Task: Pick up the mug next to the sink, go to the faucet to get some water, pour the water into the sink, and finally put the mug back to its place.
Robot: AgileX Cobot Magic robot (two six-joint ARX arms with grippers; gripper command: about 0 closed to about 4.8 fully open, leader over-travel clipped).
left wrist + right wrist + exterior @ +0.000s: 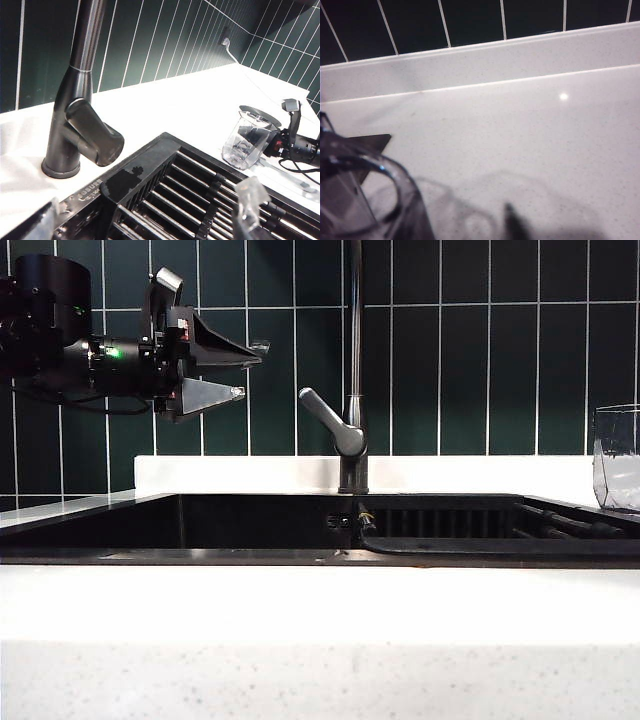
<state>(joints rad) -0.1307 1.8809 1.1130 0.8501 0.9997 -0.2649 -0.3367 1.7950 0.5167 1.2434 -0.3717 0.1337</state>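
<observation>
Dark green tiled wall [450, 350] with pale grout fills the background of my exterior view. Below it, the white speckled stone desk [320, 640] runs across the whole width. Set into it is the wide black rectangular sink [250, 525], with a ribbed black rack [200, 200] on its right half.

The tall shiny metal faucet [352, 440] rises from a dark base at the sink's back rim, its grey lever angled up toward the left.

Left gripper [240, 368] hangs in the air above the sink's left part, pointing level toward the faucet pipe, apart from it. I see its jaws spread wide, nothing between them.

The clear faceted glass mug [617, 458] stands upright on the desk just right of the sink. From the left wrist camera I see the right gripper [292, 127] right beside it; whether it touches, or how its jaws stand, I cannot tell.
</observation>
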